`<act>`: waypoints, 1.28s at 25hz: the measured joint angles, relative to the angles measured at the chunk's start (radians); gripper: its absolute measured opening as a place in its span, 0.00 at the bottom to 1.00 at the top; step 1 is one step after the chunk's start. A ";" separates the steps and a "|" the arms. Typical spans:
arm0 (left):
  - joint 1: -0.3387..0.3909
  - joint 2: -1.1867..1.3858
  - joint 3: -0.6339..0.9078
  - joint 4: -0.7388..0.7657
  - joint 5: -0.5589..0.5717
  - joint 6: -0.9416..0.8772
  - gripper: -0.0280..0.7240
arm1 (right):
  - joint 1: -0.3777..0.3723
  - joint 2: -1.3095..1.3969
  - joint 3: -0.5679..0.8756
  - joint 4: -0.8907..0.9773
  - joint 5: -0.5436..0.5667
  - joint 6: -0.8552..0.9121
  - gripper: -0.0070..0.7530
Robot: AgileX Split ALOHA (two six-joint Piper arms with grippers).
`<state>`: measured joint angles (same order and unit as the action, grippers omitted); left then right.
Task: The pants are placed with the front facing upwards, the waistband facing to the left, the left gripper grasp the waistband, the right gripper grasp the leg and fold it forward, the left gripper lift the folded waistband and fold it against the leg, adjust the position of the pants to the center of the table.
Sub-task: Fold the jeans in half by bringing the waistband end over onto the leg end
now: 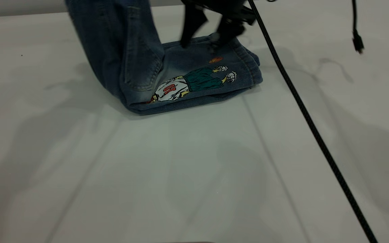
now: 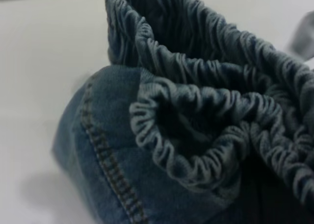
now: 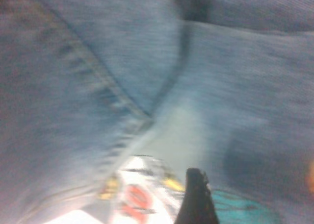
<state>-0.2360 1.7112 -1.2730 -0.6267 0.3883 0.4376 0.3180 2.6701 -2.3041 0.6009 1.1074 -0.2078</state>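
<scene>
The big white table is bare in its near part, crossed only by a long black cable running from twelve o'clock down toward five o'clock. Farther back, toward twelve o'clock, lie the small blue denim pants. They are folded, with the colourful cartoon print facing up. At their eleven o'clock side, part of the denim is lifted and rises out of the top of the outside view.

The outside view shows the slim black right gripper. It stands over the far edge of the pants, its two fingers spread apart, tips down on or just above the cloth; I cannot tell if they touch.

The left gripper is in no picture. Its wrist view shows only the ruched dark blue waistband up close, bunched in folds, with tan stitching below it and white table behind.

The right wrist view is blurry denim, a bit of the print, and one black fingertip.
</scene>
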 joint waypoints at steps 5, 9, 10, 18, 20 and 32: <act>-0.089 0.008 0.000 -0.002 -0.059 0.000 0.14 | -0.003 0.005 -0.015 -0.093 0.018 0.023 0.61; -0.131 0.050 0.000 -0.007 -0.070 0.000 0.14 | -0.051 -0.022 -0.103 -0.179 0.042 0.050 0.61; -0.139 0.061 0.000 -0.007 -0.073 0.000 0.14 | -0.071 -0.028 -0.139 -0.201 0.054 0.064 0.61; -0.218 0.169 0.000 -0.023 -0.205 -0.004 0.14 | -0.198 -0.063 -0.383 -0.251 0.133 0.120 0.61; -0.237 0.210 0.000 -0.040 -0.243 -0.004 0.14 | -0.209 -0.090 -0.396 -0.250 0.140 0.123 0.60; -0.292 0.384 -0.080 -0.055 -0.227 0.014 0.27 | -0.211 -0.121 -0.421 -0.265 0.148 0.134 0.58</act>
<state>-0.5284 2.0955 -1.3528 -0.6820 0.1608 0.4519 0.1071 2.5488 -2.7255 0.3362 1.2549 -0.0734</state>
